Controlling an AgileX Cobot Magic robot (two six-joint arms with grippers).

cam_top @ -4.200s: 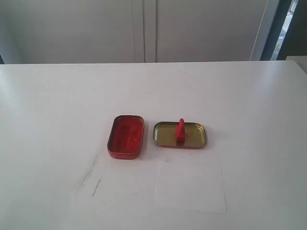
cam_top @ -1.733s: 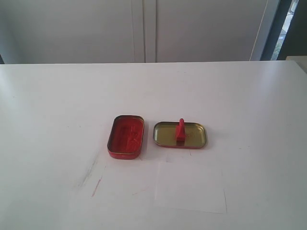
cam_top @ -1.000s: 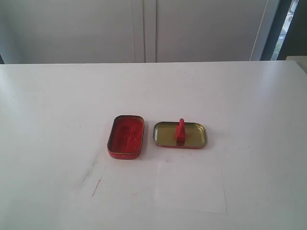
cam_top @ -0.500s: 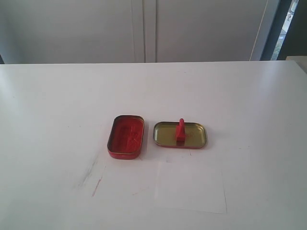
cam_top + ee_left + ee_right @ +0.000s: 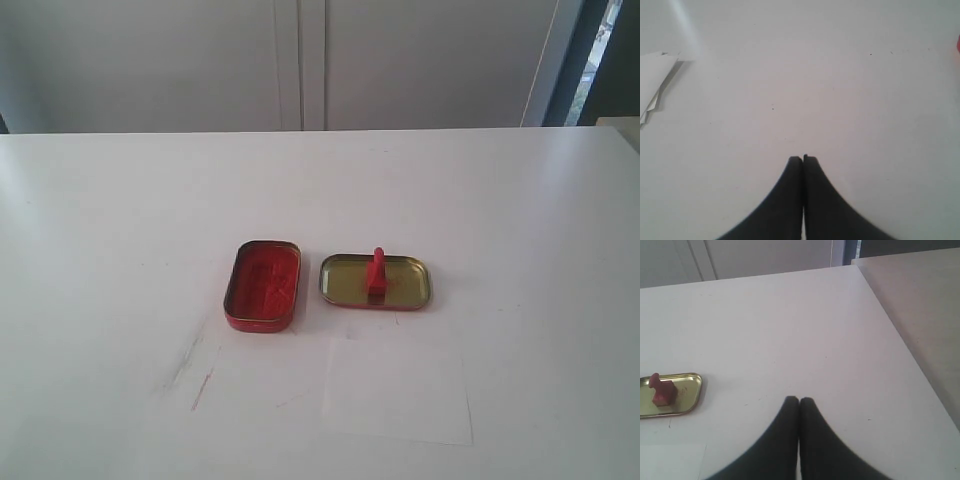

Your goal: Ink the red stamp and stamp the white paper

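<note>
Right gripper [image 5: 799, 400] clenched empty over table [image 5: 790, 330], left gripper [image 5: 803, 159] likewise; stamp [image 5: 376, 272] upright in gold lid [image 5: 345, 275] beside red tin [image 5: 263, 285], paper [image 5: 398, 390] flat just beside lid.

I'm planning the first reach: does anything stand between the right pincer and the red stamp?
Nothing visible does. Only bare table lies between the shut right pincer and the red stamp, which stands upright inside the gold-lined lid.

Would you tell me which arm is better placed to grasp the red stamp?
Right, probably: the red stamp stands in the gold lid, right of the ink tin, within the right wrist view.
</note>
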